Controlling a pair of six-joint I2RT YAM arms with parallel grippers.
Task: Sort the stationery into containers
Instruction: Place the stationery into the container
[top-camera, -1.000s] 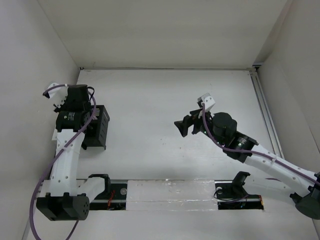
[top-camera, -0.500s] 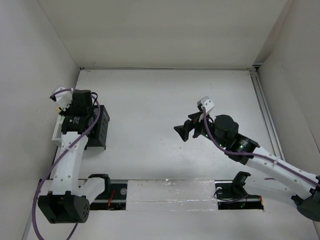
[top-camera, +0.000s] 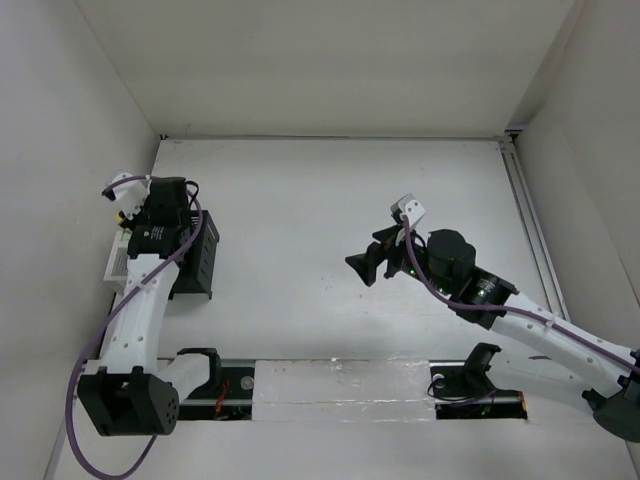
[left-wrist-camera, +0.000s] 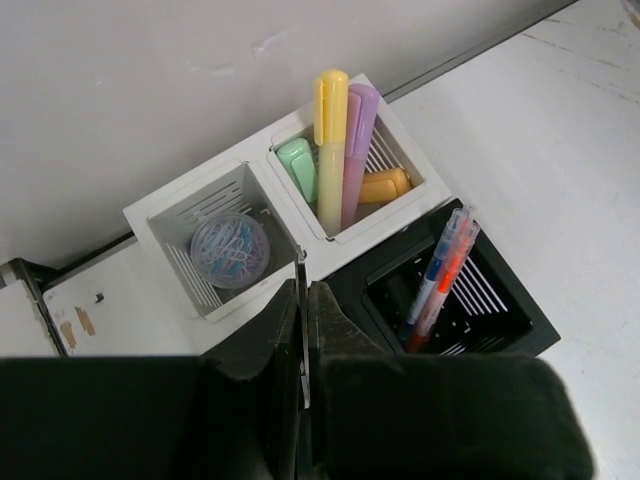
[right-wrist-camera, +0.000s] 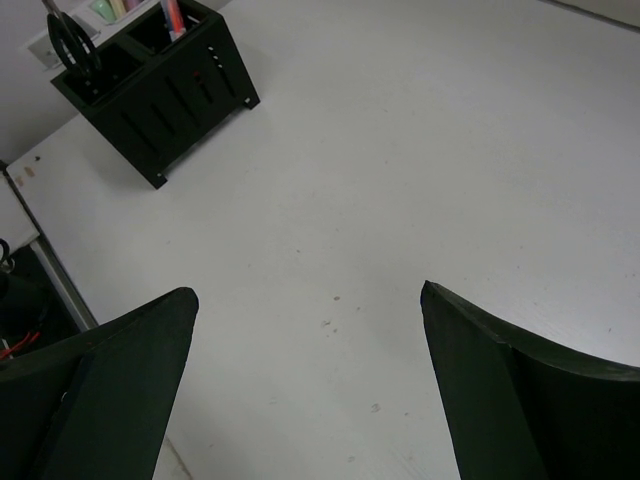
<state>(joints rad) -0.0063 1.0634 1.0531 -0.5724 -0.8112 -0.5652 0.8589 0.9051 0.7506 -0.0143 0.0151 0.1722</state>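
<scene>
The white mesh organiser (left-wrist-camera: 200, 190) holds a round tub (left-wrist-camera: 229, 250) of clips in one compartment. Its other compartment holds a yellow highlighter (left-wrist-camera: 330, 150) with purple, green and orange ones. Beside it the black slatted holder (left-wrist-camera: 520, 320) holds several pens (left-wrist-camera: 440, 275). Black scissors handles (right-wrist-camera: 72, 40) hang down at the left end of that holder (right-wrist-camera: 170, 100). My left gripper (left-wrist-camera: 303, 285) hangs shut over both containers. A thin grey strip shows between its jaws, and I cannot tell what it is. My right gripper (right-wrist-camera: 306, 290) is wide open and empty over bare table at mid-right (top-camera: 362, 268).
The containers (top-camera: 200, 262) stand against the left wall, with my left gripper (top-camera: 168, 222) above them. A metal rail (top-camera: 530, 220) runs along the table's right edge. A clear strip (top-camera: 350, 385) lies along the near edge between the arm bases.
My left gripper has come down a little, still above the containers. My right gripper has drifted slightly nearer. Neither has changed its opening.
</scene>
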